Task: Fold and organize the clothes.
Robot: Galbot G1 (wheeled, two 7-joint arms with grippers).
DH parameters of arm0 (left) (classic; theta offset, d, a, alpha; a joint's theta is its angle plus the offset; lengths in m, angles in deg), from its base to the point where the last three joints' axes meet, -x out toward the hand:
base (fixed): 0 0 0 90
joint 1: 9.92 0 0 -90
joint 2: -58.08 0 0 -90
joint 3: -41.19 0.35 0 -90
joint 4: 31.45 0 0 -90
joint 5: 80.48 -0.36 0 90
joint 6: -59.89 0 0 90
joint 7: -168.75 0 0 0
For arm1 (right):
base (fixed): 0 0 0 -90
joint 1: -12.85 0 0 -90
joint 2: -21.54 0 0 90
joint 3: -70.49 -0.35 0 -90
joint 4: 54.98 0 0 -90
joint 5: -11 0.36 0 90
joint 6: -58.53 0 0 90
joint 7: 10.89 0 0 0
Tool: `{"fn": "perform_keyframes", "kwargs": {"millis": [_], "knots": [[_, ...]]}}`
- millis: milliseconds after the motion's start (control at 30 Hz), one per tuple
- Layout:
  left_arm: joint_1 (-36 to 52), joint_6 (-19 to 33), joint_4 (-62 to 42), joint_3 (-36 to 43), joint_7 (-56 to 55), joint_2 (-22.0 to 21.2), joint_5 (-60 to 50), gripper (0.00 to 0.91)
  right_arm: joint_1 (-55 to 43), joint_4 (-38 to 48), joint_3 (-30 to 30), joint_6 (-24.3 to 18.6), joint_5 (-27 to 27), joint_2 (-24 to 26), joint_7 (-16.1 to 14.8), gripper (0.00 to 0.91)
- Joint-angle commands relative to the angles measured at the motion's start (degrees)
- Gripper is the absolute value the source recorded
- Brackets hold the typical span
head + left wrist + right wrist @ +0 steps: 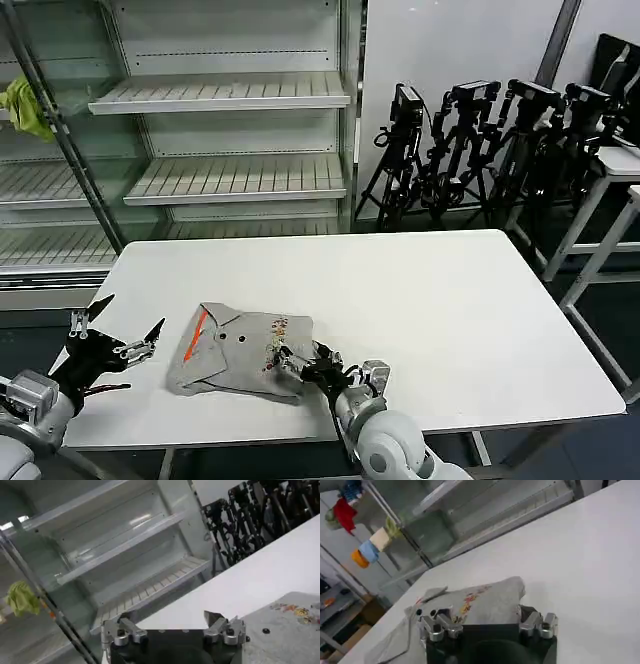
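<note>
Lying partly folded near the front edge of the white tabletop [440, 300], toward its left corner: the grey shirt [240, 352], orange-red strip [197, 335] and small buttons facing up, chest print [277, 340] on its right side.

Hovering just off the shirt's left side, over the tabletop's front-left corner: the left gripper [122, 322], fingers spread wide and holding nothing.

Sitting low at the shirt's right front corner: the right gripper [300, 366], fingers apart in the right wrist view, touching or nearly touching the fabric; not pinching it.

Risking, from here: dragging the whole shirt toward the front edge, undoing the fold through a one-layer grab, or bunching the cloth through uneven pulling by the two arms.
</note>
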Motion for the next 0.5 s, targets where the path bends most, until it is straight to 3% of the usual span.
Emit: {"fn": "perform_keyframes", "kwargs": {"millis": [33,233,333,433,500], "knots": [[-1.83,0.61,0.07,-1.24,0.15,-0.86,-0.62,0.907,0.09,3.65,-1.49,-0.18,-0.32,-2.84,-0.4,0.877],[-1.91,0.76,0.48,-1.28,0.13,-1.22,-0.79,0.907,0.64,4.3,-1.61,-0.31,-1.42,-3.79,-1.22,0.504],[-2.14,0.75,0.7,-1.5,0.12,-1.32,-0.77,0.907,0.67,4.29,-1.89,-0.34,-1.52,-3.96,-1.52,0.161],[-2.57,0.82,0.97,-1.65,0.11,-1.58,-0.82,0.907,0.65,4.29,-2.08,-0.39,-1.77,-4.03,-1.76,0.0],[-2.83,0.87,1.18,-1.7,0.12,-1.78,-0.85,0.907,0.62,4.32,-2.18,-0.63,-2.31,-4.01,-1.98,0.0]]}}
